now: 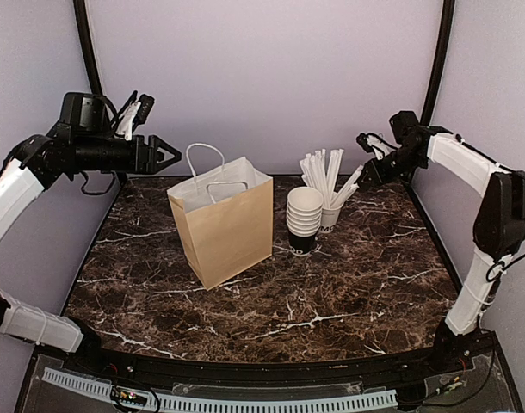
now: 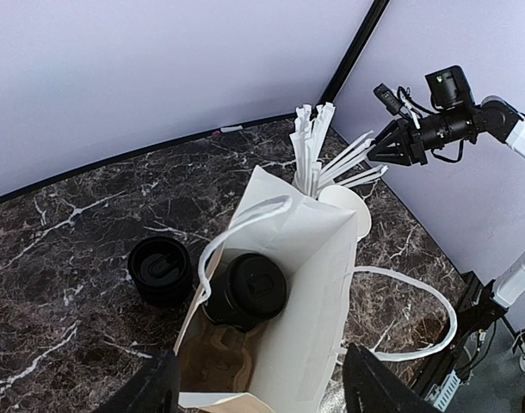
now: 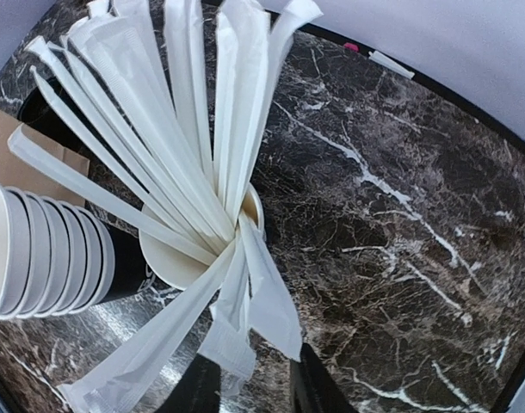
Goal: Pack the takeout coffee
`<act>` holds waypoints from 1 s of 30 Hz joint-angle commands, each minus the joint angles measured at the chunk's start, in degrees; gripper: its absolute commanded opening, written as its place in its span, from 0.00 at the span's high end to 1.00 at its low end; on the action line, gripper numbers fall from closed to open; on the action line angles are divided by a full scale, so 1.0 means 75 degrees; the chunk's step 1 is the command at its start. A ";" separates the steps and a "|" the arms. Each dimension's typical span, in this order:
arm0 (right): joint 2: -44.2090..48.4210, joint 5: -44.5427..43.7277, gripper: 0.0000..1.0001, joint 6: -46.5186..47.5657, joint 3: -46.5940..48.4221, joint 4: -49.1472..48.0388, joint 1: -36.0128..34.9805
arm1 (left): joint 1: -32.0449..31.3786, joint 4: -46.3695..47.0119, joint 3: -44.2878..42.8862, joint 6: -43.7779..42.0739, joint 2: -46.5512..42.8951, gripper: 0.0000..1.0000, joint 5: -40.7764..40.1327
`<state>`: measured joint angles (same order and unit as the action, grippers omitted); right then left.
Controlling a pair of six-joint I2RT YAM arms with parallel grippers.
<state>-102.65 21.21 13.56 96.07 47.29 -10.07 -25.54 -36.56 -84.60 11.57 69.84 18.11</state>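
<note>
Looking down through the left wrist view, one takeout coffee (image 2: 250, 288), a black cup with a black lid, stands inside the brown paper bag (image 2: 318, 284) on a cardboard carrier. A second lidded black cup (image 2: 162, 269) stands on the table just outside the bag's left wall. My left gripper (image 2: 262, 391) hangs open above the bag's mouth, holding nothing. Over at the white cup of wrapped straws (image 3: 189, 249), my right gripper (image 3: 254, 383) has its jaws narrowly apart with the tips of two straws (image 3: 245, 327) between them.
A stack of lidless black cups (image 1: 304, 219) stands between the bag (image 1: 224, 219) and the straw cup (image 1: 330, 215). The bag's white handles (image 2: 417, 318) loop outward. Walls enclose the dark marble table (image 1: 331, 292) on three sides.
</note>
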 commanded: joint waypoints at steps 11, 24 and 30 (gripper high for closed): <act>0.0603 0.0035 1.00 -0.0066 0.0335 0.0599 0.0024 | 0.0042 0.0068 0.0153 -0.0138 -0.0088 0.32 0.0019; 0.2753 0.0363 1.00 0.1619 -0.0188 0.1651 0.0021 | 0.0042 0.0058 -0.0291 -0.0232 0.0595 0.32 -0.0040; 0.3308 0.0537 1.00 0.2918 0.0381 0.2360 0.0018 | 0.0042 0.0132 -0.0442 -0.0117 0.0658 0.33 -0.0224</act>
<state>-79.90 22.35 27.20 95.57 60.25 -10.07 -25.54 -36.51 -85.36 10.52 75.72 17.45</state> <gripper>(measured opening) 0.008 0.676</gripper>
